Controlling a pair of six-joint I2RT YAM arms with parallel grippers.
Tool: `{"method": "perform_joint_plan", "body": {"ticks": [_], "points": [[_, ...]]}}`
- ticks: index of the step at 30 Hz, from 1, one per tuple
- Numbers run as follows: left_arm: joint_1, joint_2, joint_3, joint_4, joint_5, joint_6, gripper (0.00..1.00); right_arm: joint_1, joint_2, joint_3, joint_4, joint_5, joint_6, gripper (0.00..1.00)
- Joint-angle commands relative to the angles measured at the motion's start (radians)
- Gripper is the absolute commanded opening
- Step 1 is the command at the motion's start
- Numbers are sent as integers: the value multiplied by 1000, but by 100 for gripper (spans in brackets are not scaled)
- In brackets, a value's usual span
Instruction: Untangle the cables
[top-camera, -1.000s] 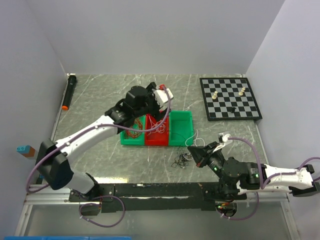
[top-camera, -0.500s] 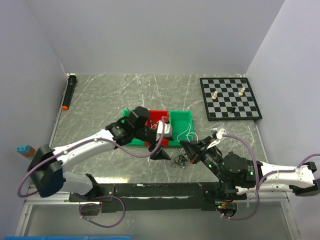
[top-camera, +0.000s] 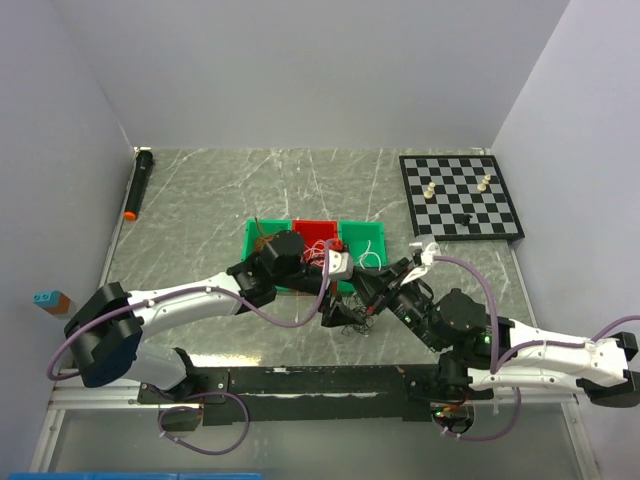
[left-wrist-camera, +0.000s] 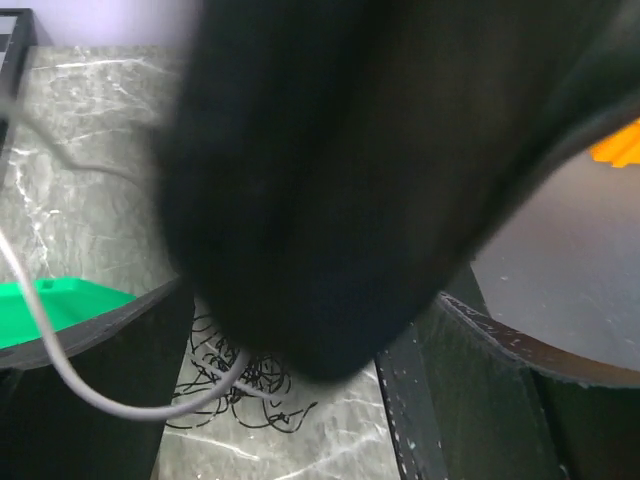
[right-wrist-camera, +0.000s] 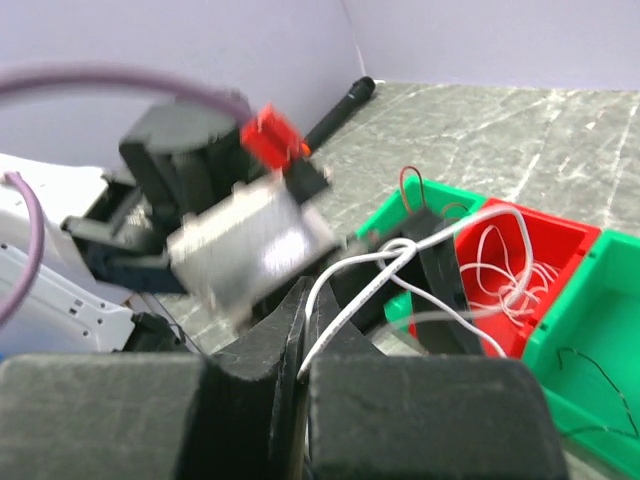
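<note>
The table (top-camera: 200, 200) carries a chessboard (top-camera: 460, 195) at its far right, well apart from the work, and a three-bin tray (top-camera: 362, 225) at the middle, which seems meant to take the cables sorted by colour. The left arm (top-camera: 190, 297) reaches low and long from the near left. Its wrist passes over the tray's near edge and its fingers point nearly level to the right, well above the table just near of the tray. The right arm (top-camera: 530, 352) folds in from the near right, its forearm raised and pointing left and far, so the two wrists meet almost nose to nose. The left gripper (top-camera: 333, 312) stands with its jaws spread wide and holds nothing. It appears poised over the black tangle (left-wrist-camera: 240, 385), which lies on the table just near of the tray, probably to take the white cable from the right gripper. In its own view a blurred dark mass, likely the other arm, fills most of the frame. The right gripper (right-wrist-camera: 298, 340) is pinched tight on a white cable (right-wrist-camera: 400, 250), which rises from between its fingers, knots once and runs toward the tray. Holding it high likely offers that slack strand to the left gripper. More white loops (right-wrist-camera: 505, 270) lie in the red bin.
</note>
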Motion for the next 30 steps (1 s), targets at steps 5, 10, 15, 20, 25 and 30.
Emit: {"method": "perform_joint_plan", "body": {"ticks": [5,10,15,20,25,30], "points": [[-48,26,-57,213,-247,25,69,-49,18,63,83,-147,20,0],[-54,42,-70,272,-444,14,33,-50,15,71,84,-176,37,0],[-56,42,-61,226,-404,2,38,-50,7,72,87,-191,35,0],[-59,40,-57,215,-293,-2,1,-50,-2,71,72,-171,41,0],[-56,-9,-15,142,-222,38,1,-50,-91,60,-72,-32,70,51],[-33,-50,34,30,-242,89,1,-53,-247,-1,-303,3,132,78]]}}
